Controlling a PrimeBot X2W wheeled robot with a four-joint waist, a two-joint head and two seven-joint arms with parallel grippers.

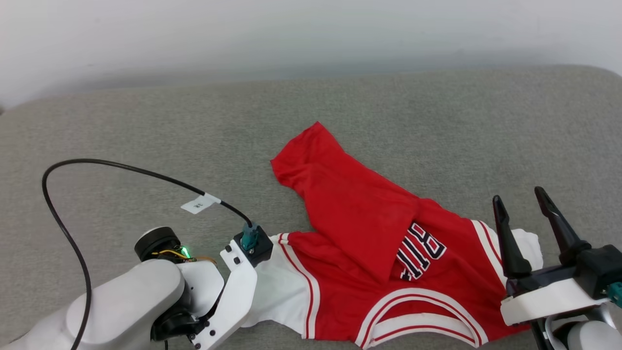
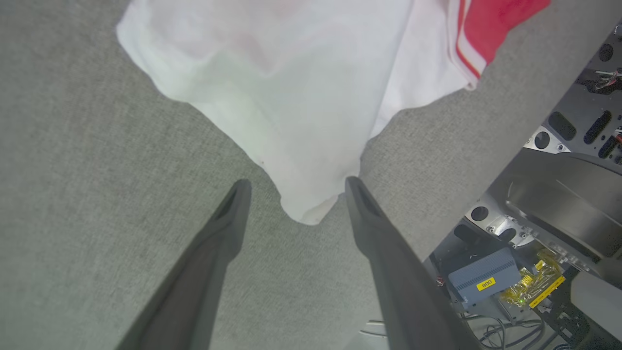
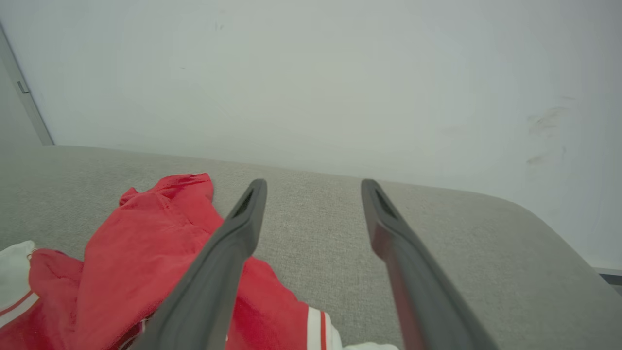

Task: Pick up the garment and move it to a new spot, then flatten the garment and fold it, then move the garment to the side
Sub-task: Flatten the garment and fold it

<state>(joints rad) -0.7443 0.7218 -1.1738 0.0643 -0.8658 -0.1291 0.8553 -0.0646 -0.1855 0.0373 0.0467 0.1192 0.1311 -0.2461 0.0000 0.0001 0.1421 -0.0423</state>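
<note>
I count one garment (image 1: 359, 228) with two white sleeves (image 1: 277, 291) on one grey fabric surface (image 1: 146, 126). I see two tools, the left tool (image 2: 297, 183) and the right tool (image 1: 518, 195), each with two dark fingers (image 3: 228, 253). There is one black cable (image 1: 121, 166) and one white tag (image 1: 198, 204).

Garment (image 1: 369, 253) on padded surface (image 1: 146, 121), left end effector (image 2: 296, 184) at one sleeve, right end effector (image 1: 517, 194) at the other

The light is bright, soft and even, giving only faint shadows beside the garment (image 1: 354, 218) in the head view, whose white sleeve (image 2: 291, 97) looks washed out at 12 o'clock in the left wrist view, where the dark fingers (image 2: 192, 291) go blurred toward 6 o'clock.
</note>
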